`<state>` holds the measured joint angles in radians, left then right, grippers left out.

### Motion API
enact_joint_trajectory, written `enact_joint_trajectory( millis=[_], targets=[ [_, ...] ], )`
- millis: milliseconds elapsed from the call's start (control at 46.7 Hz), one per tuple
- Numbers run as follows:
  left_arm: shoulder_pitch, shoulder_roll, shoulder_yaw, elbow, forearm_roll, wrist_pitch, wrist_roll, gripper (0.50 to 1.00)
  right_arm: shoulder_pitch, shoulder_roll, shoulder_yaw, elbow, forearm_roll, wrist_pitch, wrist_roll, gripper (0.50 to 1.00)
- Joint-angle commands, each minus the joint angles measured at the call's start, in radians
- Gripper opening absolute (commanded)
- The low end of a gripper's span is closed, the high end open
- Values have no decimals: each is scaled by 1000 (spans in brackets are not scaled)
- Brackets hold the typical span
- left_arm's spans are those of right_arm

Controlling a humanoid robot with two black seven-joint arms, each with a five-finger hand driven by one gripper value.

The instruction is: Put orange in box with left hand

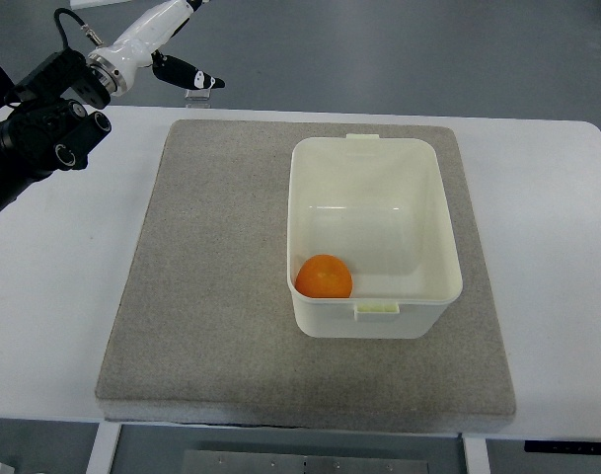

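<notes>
Round orange fruit (pixel 324 277) sits in white rectangular plastic box (pixel 375 321), near-left corner. Left hand (pixel 172 44) raised far-left, fingers loosely spread, empty.

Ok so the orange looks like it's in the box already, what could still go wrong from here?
Little, but two things. The orange sits loose in the near left corner of the white box, so a knock to the box could set it rolling. The left hand is raised beyond the far left corner of the grey mat, fingers open and empty; if the arm swings back low across the mat, it might clip the box's rim and shift it.
</notes>
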<state>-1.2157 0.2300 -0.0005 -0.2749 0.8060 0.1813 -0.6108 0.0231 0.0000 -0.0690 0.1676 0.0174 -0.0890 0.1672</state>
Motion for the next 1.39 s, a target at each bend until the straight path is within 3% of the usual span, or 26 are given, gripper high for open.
enact_joint_trajectory(
  millis=[0, 279, 493, 750, 1071, 1371],
  targets=[
    [13, 0, -3, 0, -4, 0, 0, 990, 1, 0, 0, 0, -1, 0, 0, 932],
    [30, -9, 1, 6, -266, -34, 0, 992, 0, 0, 0, 0, 1, 0, 0, 932],
    [30, -15, -1, 8, -528, -132, 83, 992, 0, 0, 0, 0, 1, 0, 0, 932],
    [47, -15, -33, 17, -835, -244, 91, 996, 1, 0, 0, 1, -1, 0, 0, 932],
    [130, -44, -340, 79, -892, -425, 91, 1000, 0, 0, 0, 0, 1, 0, 0, 932],
    [179, -97, -458, 91, -895, -441, 108, 1000, 1, 0, 0, 1, 1, 0, 0, 932]
  ],
)
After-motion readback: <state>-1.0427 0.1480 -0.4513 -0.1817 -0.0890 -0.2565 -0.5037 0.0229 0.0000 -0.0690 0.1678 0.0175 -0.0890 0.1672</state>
